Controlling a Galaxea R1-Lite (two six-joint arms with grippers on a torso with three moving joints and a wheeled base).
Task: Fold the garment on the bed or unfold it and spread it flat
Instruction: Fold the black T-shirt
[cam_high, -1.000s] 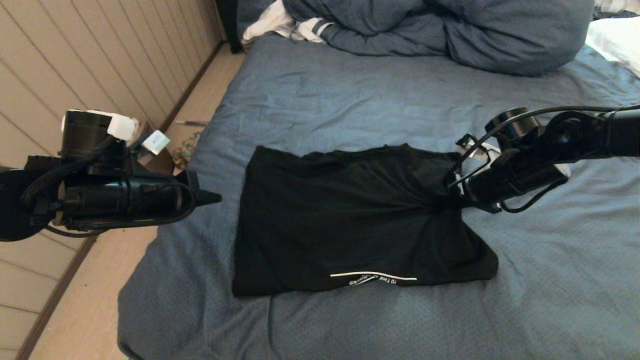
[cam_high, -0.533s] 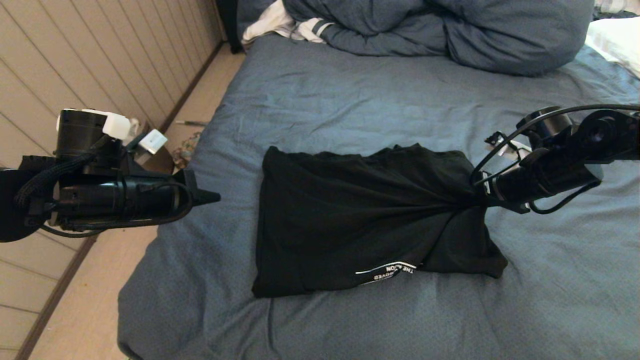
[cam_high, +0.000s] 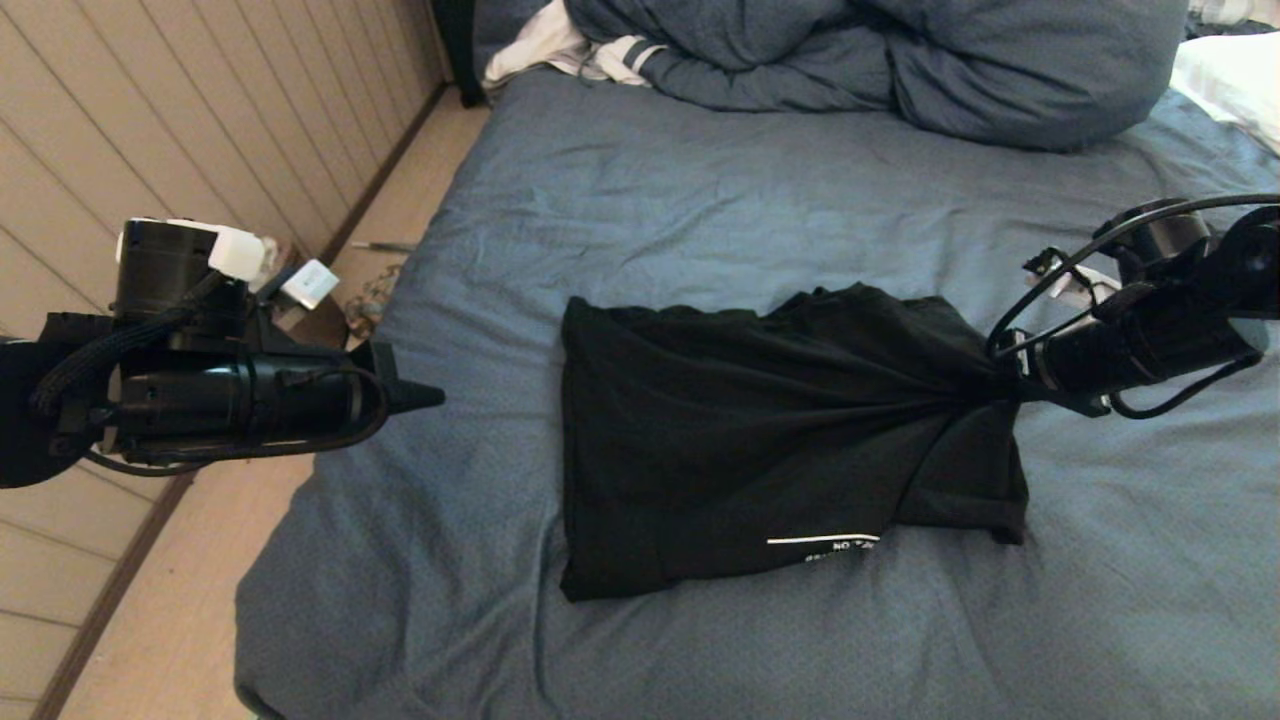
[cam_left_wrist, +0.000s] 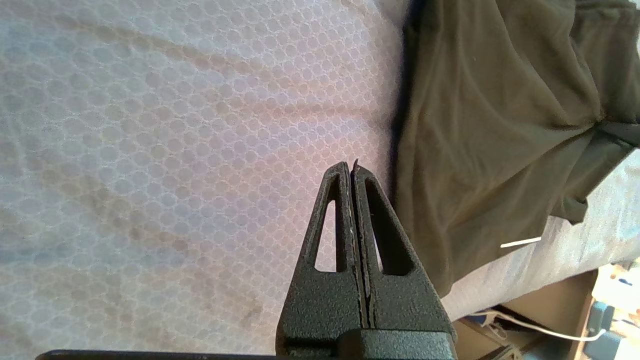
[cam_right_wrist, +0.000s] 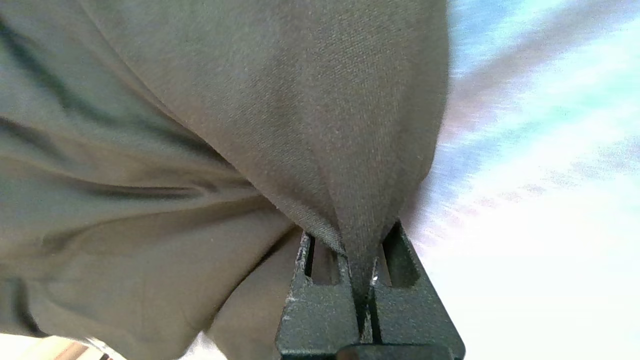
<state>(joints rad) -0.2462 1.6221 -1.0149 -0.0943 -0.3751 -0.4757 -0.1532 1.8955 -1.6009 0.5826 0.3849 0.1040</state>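
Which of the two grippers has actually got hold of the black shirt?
The right gripper: its jaws are shut on a bunched edge of the garment, pulling the cloth taut. The left gripper is shut on nothing, over the bed beside the shirt.

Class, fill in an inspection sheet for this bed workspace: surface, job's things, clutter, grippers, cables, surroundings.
Surface: wide bed with wrinkled slate-blue sheet.
Job's things: black short-sleeved T-shirt, folded, creases running to its pinched right edge; white print line near front hem.
Clutter: bulky blue-grey duvet, white striped cloth, white pillow, all at far end.
Grippers: right gripper shut on T-shirt; left gripper shut, empty, beside shirt.
Cables: black cable looping over right arm.
Surroundings: panelled wall, floor with small items.
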